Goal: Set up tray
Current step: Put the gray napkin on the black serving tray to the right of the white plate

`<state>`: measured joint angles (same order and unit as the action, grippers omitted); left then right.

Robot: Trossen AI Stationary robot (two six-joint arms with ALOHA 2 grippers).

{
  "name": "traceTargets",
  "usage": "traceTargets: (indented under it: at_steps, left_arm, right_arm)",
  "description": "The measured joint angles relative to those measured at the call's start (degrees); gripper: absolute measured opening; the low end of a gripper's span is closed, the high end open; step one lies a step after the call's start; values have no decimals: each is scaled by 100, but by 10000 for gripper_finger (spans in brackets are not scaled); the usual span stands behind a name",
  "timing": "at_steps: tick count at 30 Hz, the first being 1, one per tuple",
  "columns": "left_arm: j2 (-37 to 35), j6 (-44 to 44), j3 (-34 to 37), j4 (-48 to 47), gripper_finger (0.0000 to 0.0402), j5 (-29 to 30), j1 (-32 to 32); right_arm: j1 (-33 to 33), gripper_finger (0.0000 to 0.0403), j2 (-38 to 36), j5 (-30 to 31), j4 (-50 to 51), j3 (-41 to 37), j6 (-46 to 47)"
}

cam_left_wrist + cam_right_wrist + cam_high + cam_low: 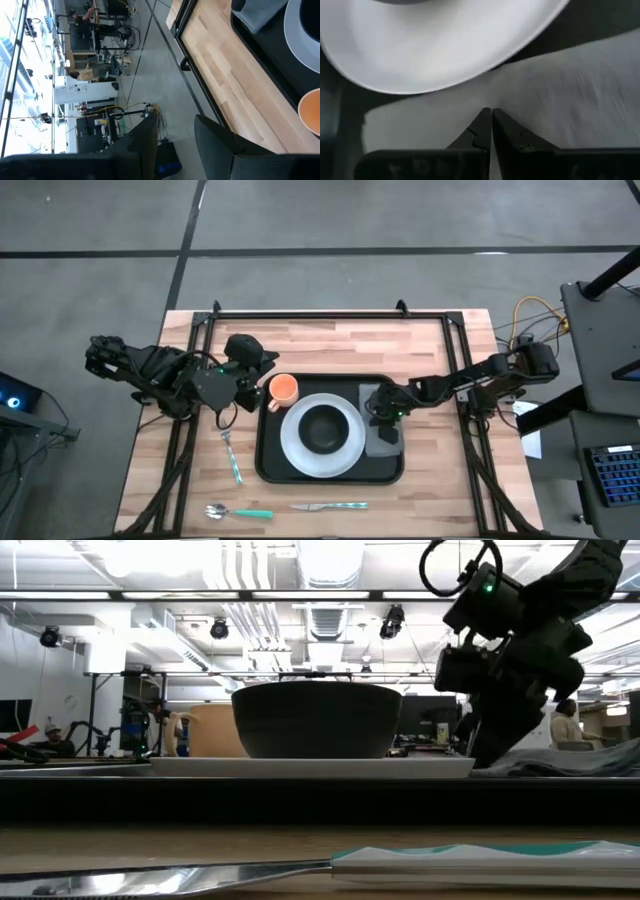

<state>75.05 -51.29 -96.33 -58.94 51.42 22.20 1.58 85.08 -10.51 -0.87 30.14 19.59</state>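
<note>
While my right hand (384, 416) clenched its fingertips on the grey napkin (383, 432), flattening it beside the white plate (321, 435), the tray (330, 476) lay under it; my left hand (247, 373) waited half-open, empty.

You can't see the whole grey folded cloth napkin (384, 438): the right gripper (381, 416) covers part of it from above. In the left wrist view, the round orange cup (311, 111) and white round plate (300, 31) are cut off by the frame's edge.
</note>
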Motion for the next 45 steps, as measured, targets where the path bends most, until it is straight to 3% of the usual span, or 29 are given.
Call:
traceTargets:
  at_steps: [9, 15, 23, 32, 45]
  left_arm:
    - [48, 0, 0, 0, 110, -4, 0]
    - [111, 0, 2, -2, 110, 0, -2]
    - [111, 0, 2, -2, 110, 0, -2]
    - [109, 0, 2, -4, 110, 0, -2]
    - [114, 0, 2, -1, 110, 1, -2]
  right_arm:
    - [-42, 8, -120, -150, -59, 194, -3]
    - [-43, 8, -664, -152, 929, 431, 44]
    - [455, 8, -983, -157, 1749, 316, 895]
    - [912, 8, -795, -191, 2218, 296, 1335]
    - [1377, 8, -59, -283, 1791, 451, 1694]
